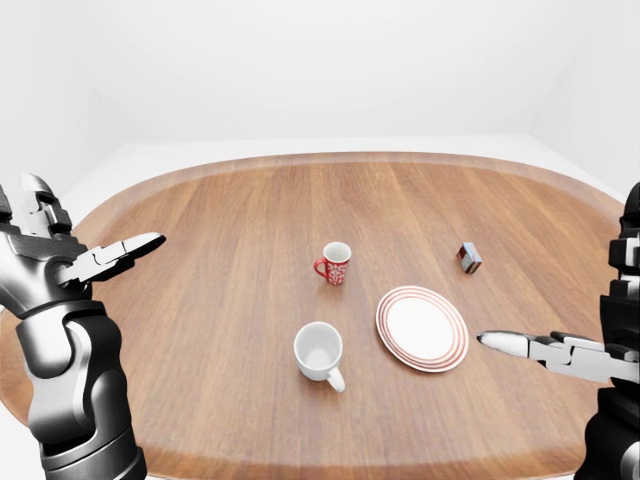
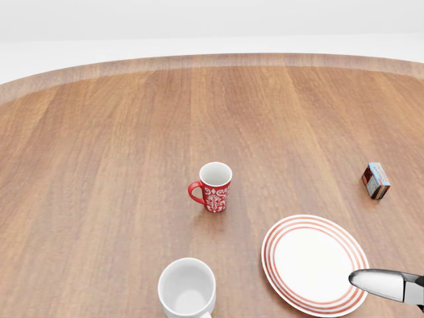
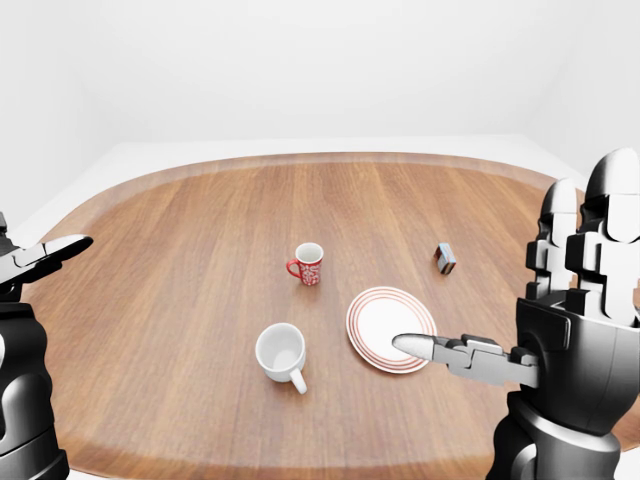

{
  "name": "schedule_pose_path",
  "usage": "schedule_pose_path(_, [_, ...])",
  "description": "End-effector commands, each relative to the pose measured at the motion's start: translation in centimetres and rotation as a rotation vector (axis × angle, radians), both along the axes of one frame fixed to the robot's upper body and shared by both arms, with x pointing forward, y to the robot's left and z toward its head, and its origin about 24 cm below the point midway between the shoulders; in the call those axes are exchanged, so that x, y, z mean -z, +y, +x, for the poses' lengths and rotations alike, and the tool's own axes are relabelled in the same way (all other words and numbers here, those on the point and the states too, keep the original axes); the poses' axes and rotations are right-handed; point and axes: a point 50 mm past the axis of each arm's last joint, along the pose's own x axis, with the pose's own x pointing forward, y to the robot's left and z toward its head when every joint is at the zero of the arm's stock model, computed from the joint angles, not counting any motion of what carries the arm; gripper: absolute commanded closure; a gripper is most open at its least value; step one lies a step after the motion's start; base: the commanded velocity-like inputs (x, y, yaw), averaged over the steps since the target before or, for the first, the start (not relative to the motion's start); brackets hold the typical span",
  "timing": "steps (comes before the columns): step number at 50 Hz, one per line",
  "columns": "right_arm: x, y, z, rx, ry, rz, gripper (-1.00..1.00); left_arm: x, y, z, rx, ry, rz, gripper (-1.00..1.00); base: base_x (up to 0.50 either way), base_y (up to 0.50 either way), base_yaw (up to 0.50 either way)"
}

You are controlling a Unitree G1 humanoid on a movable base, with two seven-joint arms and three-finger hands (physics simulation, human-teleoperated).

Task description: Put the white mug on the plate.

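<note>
A plain white mug (image 1: 319,351) stands upright and empty on the tabletop (image 1: 220,260), just left of the red-ringed plate (image 1: 422,328), which carries nothing. Both the left hand (image 1: 75,262) and the right hand (image 3: 565,300) hang spread wide, holding nothing.

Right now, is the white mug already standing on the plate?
No, the white mug stands on the table, left of the plate.
</note>
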Motion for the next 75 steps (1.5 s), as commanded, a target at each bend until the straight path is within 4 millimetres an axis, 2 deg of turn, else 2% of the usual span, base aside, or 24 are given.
schedule_pose_path(1, [-0.4,0.3,0.0,-0.011,-0.024,-0.011,-1.00,0.0,0.0,0.0,0.000,0.001,0.001,-1.00,0.00,0.00,0.00])
schedule_pose_path(5, [-0.9,0.5,0.1,-0.017,-0.046,-0.035,-1.00,0.0,0.0,0.0,0.000,-0.001,0.001,-1.00,0.00,0.00,0.00])
schedule_pose_path(9, [-3.3,1.8,0.2,-0.062,-0.155,-0.186,-1.00,0.0,-0.1,0.0,0.002,0.001,0.003,-1.00,0.00,0.00,0.00])
schedule_pose_path(11, [-4.9,3.2,0.7,-0.100,-0.230,-0.326,-1.00,0.0,-0.1,-0.1,0.002,-0.002,0.004,-1.00,0.00,0.00,0.00])
schedule_pose_path(17, [-7.7,5.9,3.8,-0.157,-0.279,-0.640,-1.00,0.0,-0.1,0.0,0.002,-0.003,0.002,-1.00,0.00,0.00,0.00])
schedule_pose_path(18, [-7.4,7.0,5.1,-0.204,-0.219,-0.762,-1.00,-0.1,0.0,0.0,0.001,-0.003,0.001,-1.00,0.00,0.00,0.00])
schedule_pose_path(21, [-7.2,7.9,7.4,-0.184,-0.101,-0.931,-1.00,0.0,-0.1,0.0,0.003,-0.002,0.003,-1.00,0.00,0.00,0.00])
schedule_pose_path(24, [-6.1,8.3,10.7,-0.169,0.107,-1.104,-1.00,-0.1,-0.1,0.0,0.001,-0.003,0.003,-1.00,0.00,0.00,0.00])
schedule_pose_path(30, [-5.2,8.3,15.5,-0.025,0.317,-1.155,-1.00,0.0,-0.1,0.0,0.001,-0.001,0.004,-1.00,0.00,0.00,0.00])
schedule_pose_path(32, [-6.0,8.5,16.6,0.022,0.335,-1.148,-1.00,0.0,-0.1,0.0,0.000,-0.001,0.002,-1.00,0.00,0.00,0.00])
schedule_pose_path(36, [-6.3,8.6,19.2,0.078,0.426,-1.171,-1.00,0.0,-0.1,0.0,0.001,0.002,0.003,-1.00,0.00,0.00,0.00])
schedule_pose_path(39, [-6.6,9.0,20.2,0.054,0.453,-1.139,-1.00,0.0,-0.1,0.0,0.001,0.002,0.003,-1.00,0.00,0.00,0.00])
schedule_pose_path(43, [-4.5,9.1,22.6,-0.035,0.595,-1.129,-1.00,0.2,-0.1,0.0,-0.002,0.009,0.001,-1.00,0.00,0.00,0.00])
schedule_pose_path(47, [-2.4,9.0,23.0,-0.007,0.675,-1.202,-1.00,-0.2,0.0,-0.1,-0.003,-0.007,0.004,-1.00,0.00,0.00,0.00])
schedule_pose_path(51, [-1.3,8.9,23.1,0.009,0.720,-1.221,-1.00,0.0,-0.1,-0.1,-0.001,-0.002,0.005,-1.00,0.00,0.00,0.00])
schedule_pose_path(53, [0.0,9.6,23.0,-0.073,0.726,-1.282,-1.00,0.0,-0.2,-0.1,0.000,-0.002,0.006,-1.00,0.00,0.00,0.00])
schedule_pose_path(60, [3.5,11.5,21.3,-0.300,0.727,-1.505,-1.00,0.0,-0.2,-0.1,0.000,-0.002,0.006,-1.00,0.00,0.00,0.00])
schedule_pose_path(67, [5.6,13.0,19.0,-0.488,0.701,-1.540,-1.00,0.1,-0.2,0.0,0.001,0.003,0.005,-1.00,0.00,0.00,0.00])
schedule_pose_path(71, [8.3,12.9,18.1,-0.519,0.761,-1.548,-1.00,0.1,-0.2,0.0,0.001,0.004,0.006,-1.00,0.00,0.00,0.00])
schedule_pose_path(72, [9.2,13.1,17.3,-0.562,0.765,-1.542,-1.00,0.2,-0.1,0.1,0.000,0.008,0.004,-1.00,0.00,0.00,0.00])
schedule_pose_path(75, [10.6,13.3,16.7,-0.584,0.793,-1.557,-1.00,0.3,-0.2,0.2,0.002,0.013,0.006,-1.00,0.00,0.00,0.00])
